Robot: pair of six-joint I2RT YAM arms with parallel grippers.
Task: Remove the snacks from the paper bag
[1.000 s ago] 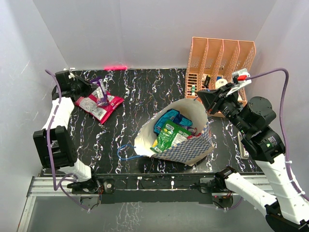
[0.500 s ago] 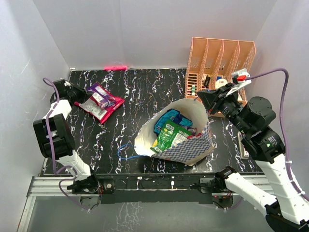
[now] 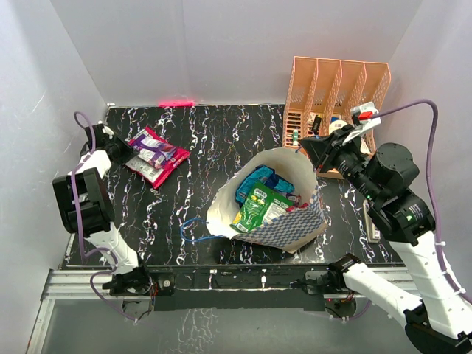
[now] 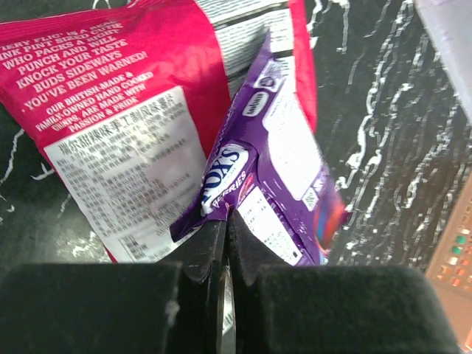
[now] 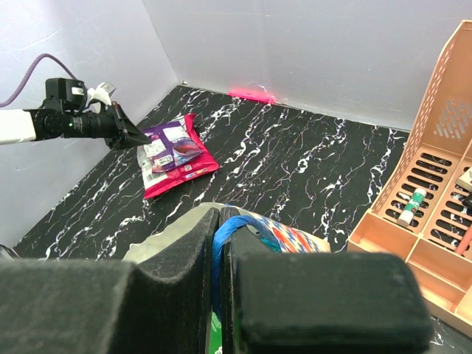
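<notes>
Overhead, the paper bag (image 3: 295,230) is sitting mid-worktop (image 3: 221,133), with likely light, crinkly snacks (image 3: 258,206) inside.

Left wrist: the left pincer (image 4: 224,220), nearly closed, is seemingly pinching a slippery purple packet (image 4: 287,155) by its seam, probably the best hold.

Right wrist: the right pincer (image 5: 219,236) is clamping the bag's blue cord.

The right gripper (image 5: 219,221) pinches the paper bag's (image 5: 158,237) blue cord handle (image 5: 223,234). Near the bench's far-left corner, the left gripper (image 5: 131,133) meets a purple packet (image 5: 173,144) lying on a magenta packet (image 5: 179,172).
</notes>
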